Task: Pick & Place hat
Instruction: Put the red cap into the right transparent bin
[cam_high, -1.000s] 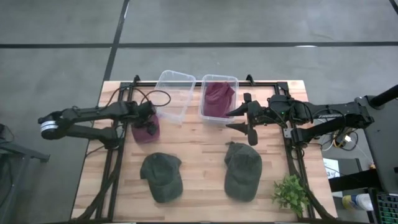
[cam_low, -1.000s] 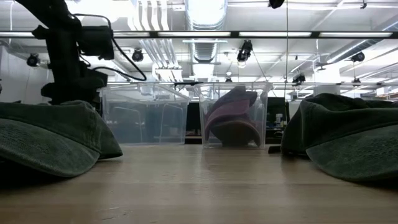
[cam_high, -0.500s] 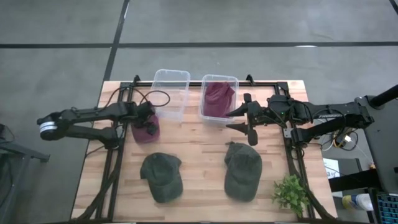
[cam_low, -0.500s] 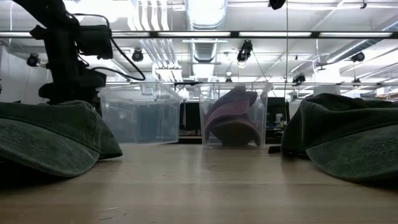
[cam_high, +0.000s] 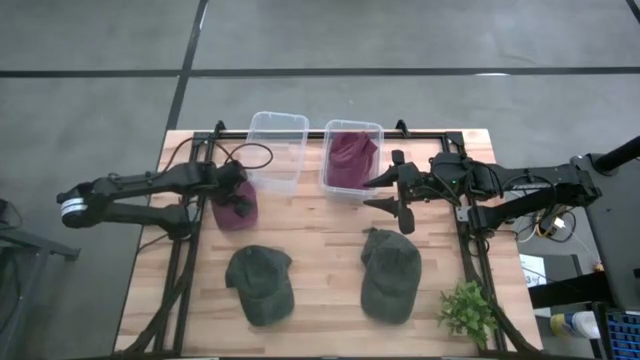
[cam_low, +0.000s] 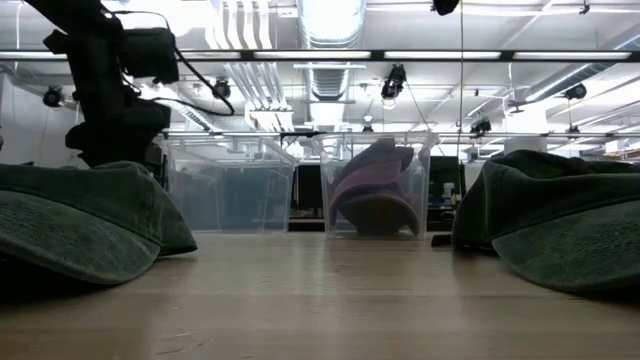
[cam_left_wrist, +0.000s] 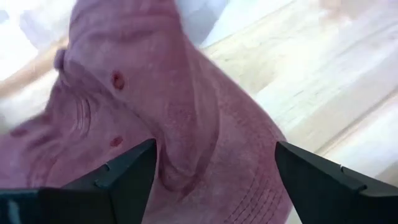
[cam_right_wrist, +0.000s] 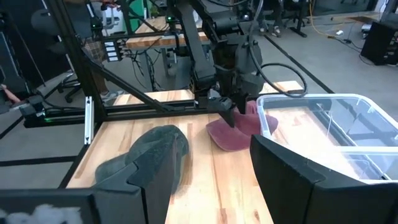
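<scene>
A maroon hat (cam_high: 232, 216) lies on the wooden table at its left, brim toward the near edge. My left gripper (cam_high: 240, 203) points down over the hat's crown (cam_left_wrist: 186, 93) and is open, one finger on each side of a raised fold. A second maroon hat (cam_high: 350, 158) lies in the right clear bin (cam_high: 352, 123). The left clear bin (cam_high: 277, 150) holds nothing. Two green hats (cam_high: 260, 283) (cam_high: 390, 272) rest on the table near its front. My right gripper (cam_high: 378, 192) hangs open above the table, right of the bins, with nothing in it. My left gripper (cam_left_wrist: 214, 177) comes at the maroon hat's crown from above, its fingers apart on either side of a fold of cloth (cam_left_wrist: 177, 168). Whether the fingertips touch the cloth I cannot tell. The hat lies on the table.
A small green plant (cam_high: 467, 308) stands at the table's near right corner. Black frame rails (cam_high: 180, 260) run along both sides and the far edge. Bare wood shows between the two green hats and in front of the bins.
The empty clear bin has shifted a little toward the table's left edge and turned square to the far edge. The maroon hat stays on the table under my left gripper, whose fingers remain apart.
</scene>
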